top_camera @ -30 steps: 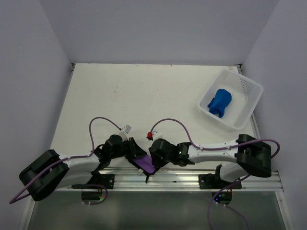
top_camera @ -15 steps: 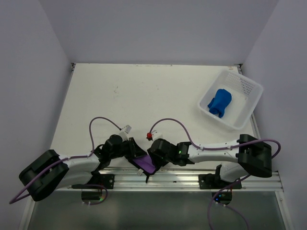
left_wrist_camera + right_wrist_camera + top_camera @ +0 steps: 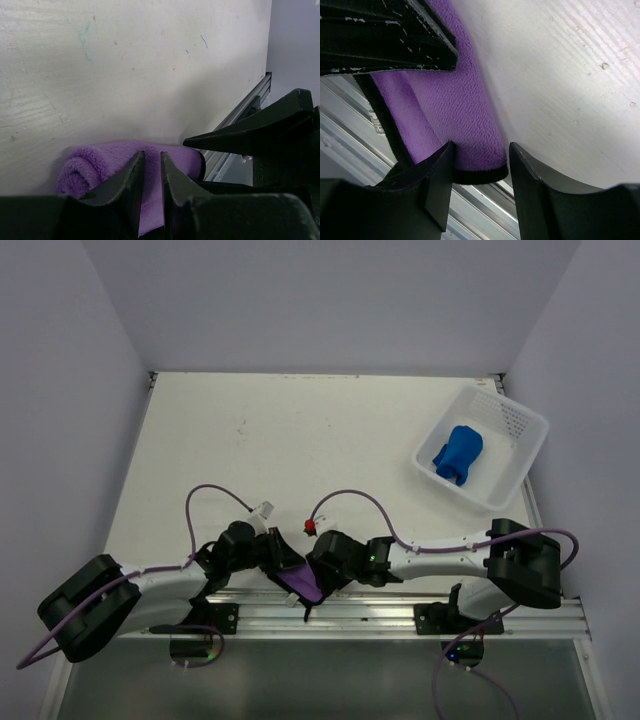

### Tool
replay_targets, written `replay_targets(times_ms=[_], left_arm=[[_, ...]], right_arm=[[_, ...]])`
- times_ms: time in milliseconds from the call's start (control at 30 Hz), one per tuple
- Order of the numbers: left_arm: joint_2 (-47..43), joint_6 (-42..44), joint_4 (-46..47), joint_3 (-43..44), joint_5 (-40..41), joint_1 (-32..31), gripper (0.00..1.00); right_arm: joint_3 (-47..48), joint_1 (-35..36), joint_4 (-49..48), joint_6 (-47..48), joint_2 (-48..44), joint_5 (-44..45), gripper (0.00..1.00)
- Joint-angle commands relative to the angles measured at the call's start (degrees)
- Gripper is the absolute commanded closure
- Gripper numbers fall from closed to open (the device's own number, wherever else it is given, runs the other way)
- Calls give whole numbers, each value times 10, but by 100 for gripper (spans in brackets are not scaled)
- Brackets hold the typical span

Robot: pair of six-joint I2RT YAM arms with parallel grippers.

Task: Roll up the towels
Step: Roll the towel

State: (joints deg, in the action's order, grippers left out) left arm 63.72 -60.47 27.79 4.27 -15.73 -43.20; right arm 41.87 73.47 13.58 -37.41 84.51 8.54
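Now my left gripper (image 3: 150,182) pinches the purple towel (image 3: 303,583) at the near edge of the table (image 3: 300,440), my right gripper (image 3: 480,150) spread astride its roll; I want even tension, rolling slowly.

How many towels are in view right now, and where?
2. The bright blue rolled towel sits in the white perforated plastic basket, far right; the purple towel with dark trim lies at the near edge between the arms. Arms may hide more.
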Motion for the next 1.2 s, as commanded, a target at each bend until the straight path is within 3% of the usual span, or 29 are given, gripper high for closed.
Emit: replay_targets(times_ms=[0, 367, 500, 767, 1167], left_arm=[[3, 27, -65, -41, 31, 0, 76], [2, 31, -76, -36, 35, 0, 76], [-3, 30, -79, -37, 39, 0, 76], [-6, 46, -98, -10, 46, 10, 76], [33, 107, -161, 137, 40, 64, 73]], right_arm=[[-23, 4, 31, -3, 11, -27, 50], [-48, 17, 32, -8, 4, -45, 60], [-38, 40, 39, -4, 11, -41, 69], [-41, 74, 25, -22, 4, -5, 100], [-30, 83, 25, -40, -11, 134, 100]])
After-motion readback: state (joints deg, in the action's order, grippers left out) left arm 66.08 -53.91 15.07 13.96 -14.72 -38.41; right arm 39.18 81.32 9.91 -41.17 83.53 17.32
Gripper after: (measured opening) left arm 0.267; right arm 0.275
